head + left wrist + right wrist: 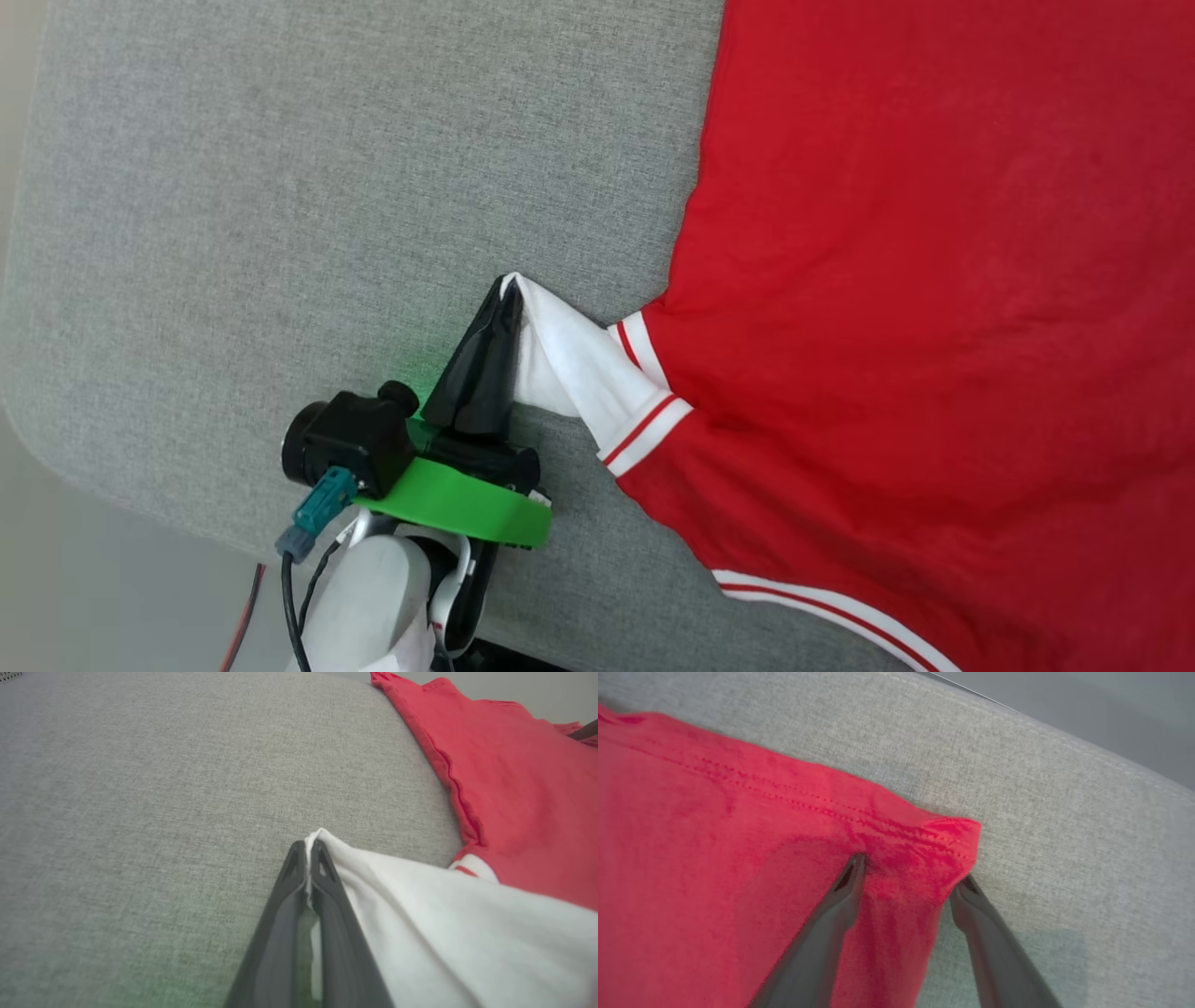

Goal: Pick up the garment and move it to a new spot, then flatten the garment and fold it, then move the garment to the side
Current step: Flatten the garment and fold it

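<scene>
Where the pale forearm (373, 597) rises from the bottom edge of the head view, a green ring (457, 504) and a black camera (350, 443) sit at its wrist. Just beyond them the left gripper (509, 289) points up the picture, its two dark fingers (481, 364) pressed together on the tip of the white sleeve (579, 373). Seen from the left wrist, a thin fold of white cloth is caught between the closed tips of that gripper (307, 851). From the grip the sleeve widens toward the red body of the garment (934, 280), with red-and-white striped trim (649, 420) bunched where white meets red. A second striped band runs along the lower right of the head view. The garment lies spread on the grey table (280, 187), covering its right part, while the left part is bare. At a stitched hem corner (952, 835) of the red cloth, the right gripper (913, 868) stands with its jaws apart. One finger rests on the cloth and the other sits at the cloth's edge against the grey surface, so the corner lies between them unclamped. Past that corner the table runs to its seamed far edge.
</scene>
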You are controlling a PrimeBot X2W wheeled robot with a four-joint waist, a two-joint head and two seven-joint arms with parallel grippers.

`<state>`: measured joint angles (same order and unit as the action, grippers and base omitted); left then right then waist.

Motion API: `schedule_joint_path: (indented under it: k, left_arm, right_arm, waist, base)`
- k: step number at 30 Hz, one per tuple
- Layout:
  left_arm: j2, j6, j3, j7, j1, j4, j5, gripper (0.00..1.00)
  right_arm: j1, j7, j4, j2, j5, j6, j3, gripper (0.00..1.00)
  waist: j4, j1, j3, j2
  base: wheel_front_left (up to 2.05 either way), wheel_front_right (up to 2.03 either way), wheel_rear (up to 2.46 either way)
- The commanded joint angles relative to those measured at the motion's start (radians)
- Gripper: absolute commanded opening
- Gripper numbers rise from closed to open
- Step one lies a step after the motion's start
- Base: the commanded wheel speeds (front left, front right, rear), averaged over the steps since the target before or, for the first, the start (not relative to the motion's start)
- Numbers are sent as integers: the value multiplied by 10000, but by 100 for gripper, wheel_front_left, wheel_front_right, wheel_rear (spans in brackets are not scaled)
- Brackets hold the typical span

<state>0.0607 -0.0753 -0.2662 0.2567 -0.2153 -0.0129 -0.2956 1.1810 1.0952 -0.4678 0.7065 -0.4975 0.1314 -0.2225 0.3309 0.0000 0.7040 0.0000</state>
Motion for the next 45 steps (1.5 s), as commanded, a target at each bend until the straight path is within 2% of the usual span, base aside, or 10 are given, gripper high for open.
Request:
schedule_joint_path:
  k: [1,5,8,13,16,20,25,29,37,45]
  left_arm:
    - [-47,-24,126,51,19,-70,81,0]
    - [-61,-38,343,51,221,-175,170,0]
    - [-65,-77,451,51,400,-289,259,0]
    - [-2,-128,674,51,751,-528,381,0]
    - [68,-118,825,51,1007,-649,411,0]
    - [136,-114,947,51,1369,-775,407,0]
    - [298,-7,1189,51,1895,-834,365,0]
    - [414,76,1343,51,2293,-829,295,0]
    - [561,184,1408,31,2643,-839,238,0]
    - [587,217,1235,7,2517,-916,305,0]
  right_arm:
    - [-707,-67,-509,-38,13,-7,-208,0]
    - [-445,-889,-548,-353,-230,-7,42,0]
    - [-415,-1547,-410,-300,-284,-7,-218,0]
    - [-1014,-2502,238,458,-825,-7,-1315,0]
    - [-1567,-3094,620,812,-1461,-7,-1497,0]
    - [-2955,-3906,1412,1599,-2155,-7,-1686,0]
    - [-5485,-4511,2624,2424,-2888,-7,-1573,0]
    - [-7261,-4768,3159,2673,-3220,-7,-1041,0]
    - [-11286,-4843,3719,2196,-3425,-7,672,0]
    - [-13985,-4706,3619,712,-3102,-7,1605,0]
  waist:
    - [-149,0,-180,0]
    - [-452,0,-620,0]
    - [-659,0,-1074,0]
    - [-1039,0,-1991,0]
    - [-1279,0,-2492,0]
    - [-1471,0,-3122,0]
    - [-1860,0,-3883,0]
    - [-2135,0,-4292,0]
    - [-2406,0,-4641,0]
    - [-2367,0,-4619,0]
  base:
    - [0,0,0]
    - [0,0,0]
    - [0,0,0]
    - [0,0,0]
    - [0,0,0]
    - [0,0,0]
    - [0,0,0]
    - [0,0,0]
    - [0,0,0]
    - [0,0,0]
